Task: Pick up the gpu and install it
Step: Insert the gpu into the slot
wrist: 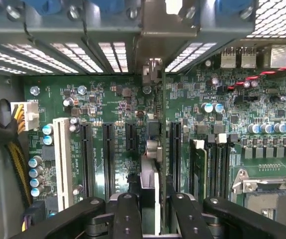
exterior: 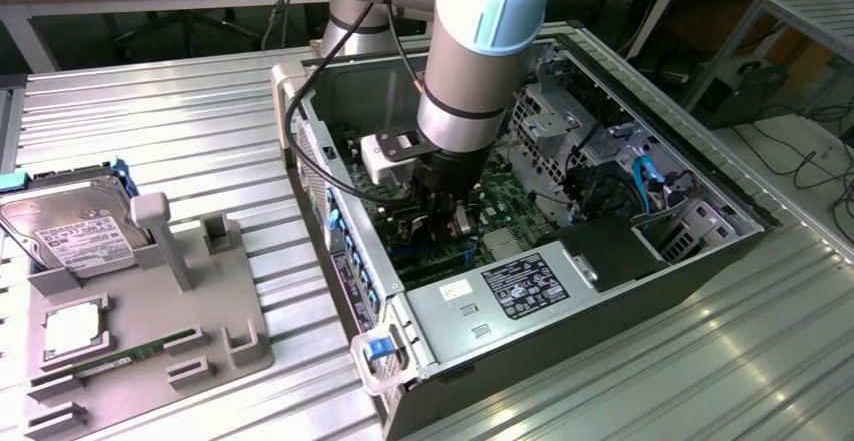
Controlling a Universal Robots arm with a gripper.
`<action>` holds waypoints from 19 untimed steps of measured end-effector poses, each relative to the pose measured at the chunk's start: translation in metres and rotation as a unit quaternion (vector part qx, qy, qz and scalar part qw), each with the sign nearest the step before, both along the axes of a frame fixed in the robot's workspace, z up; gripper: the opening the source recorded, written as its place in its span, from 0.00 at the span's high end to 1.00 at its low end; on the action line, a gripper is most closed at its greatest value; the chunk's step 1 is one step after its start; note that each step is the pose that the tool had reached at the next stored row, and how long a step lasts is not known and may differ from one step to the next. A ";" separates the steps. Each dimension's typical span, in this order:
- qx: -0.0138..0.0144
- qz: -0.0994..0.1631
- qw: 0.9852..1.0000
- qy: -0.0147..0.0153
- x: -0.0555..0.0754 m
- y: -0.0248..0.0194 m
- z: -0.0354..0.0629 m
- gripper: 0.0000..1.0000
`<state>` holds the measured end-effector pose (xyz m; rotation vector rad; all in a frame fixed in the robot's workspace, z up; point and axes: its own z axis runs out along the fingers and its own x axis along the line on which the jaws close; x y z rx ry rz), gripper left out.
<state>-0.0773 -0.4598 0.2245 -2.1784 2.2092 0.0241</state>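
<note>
In the wrist view the gpu (wrist: 150,172) shows edge-on as a thin card. It runs from between my fingers up to its pale metal bracket (wrist: 155,35) at the case's rear slot openings. My gripper (wrist: 152,211) is shut on the card, with a black finger (wrist: 127,214) on either side. The card stands over the green motherboard (wrist: 108,99), in line with the black expansion slots (wrist: 108,149). Whether it sits in a slot I cannot tell. In the exterior view my gripper (exterior: 447,211) reaches down inside the open computer case (exterior: 694,261).
Memory slots (wrist: 212,164) and the processor socket (wrist: 267,194) lie beside the card, and cables (wrist: 3,134) on the other side. At the exterior view's left a grey holder (exterior: 200,341) carries a silver hard drive (exterior: 67,236) and a green memory stick (exterior: 120,358). The power supply (exterior: 507,296) fills the case's near end.
</note>
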 end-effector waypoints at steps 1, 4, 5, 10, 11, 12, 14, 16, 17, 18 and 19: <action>0.000 0.000 1.000 0.000 0.000 0.0000 -0.0002 0.72; 0.001 0.000 1.000 0.000 0.000 0.0001 -0.0005 0.72; 0.001 0.000 1.000 0.000 0.000 0.0001 -0.0005 0.72; 0.001 0.000 1.000 -0.001 0.000 0.0003 0.0022 0.71; 0.001 0.000 1.000 -0.001 0.000 0.0002 0.0072 0.65; 0.001 0.000 1.000 -0.002 0.000 0.0001 0.0137 0.65; 0.001 0.000 1.000 -0.002 0.000 0.0001 0.0254 0.65; 0.000 0.000 1.000 -0.003 0.000 0.0001 0.0358 0.65; 0.001 0.000 1.000 -0.003 0.000 0.0001 0.0411 0.65; 0.000 0.000 1.000 -0.003 0.000 0.0001 0.0456 0.65; 0.001 0.000 1.000 -0.003 0.000 0.0001 0.0502 0.65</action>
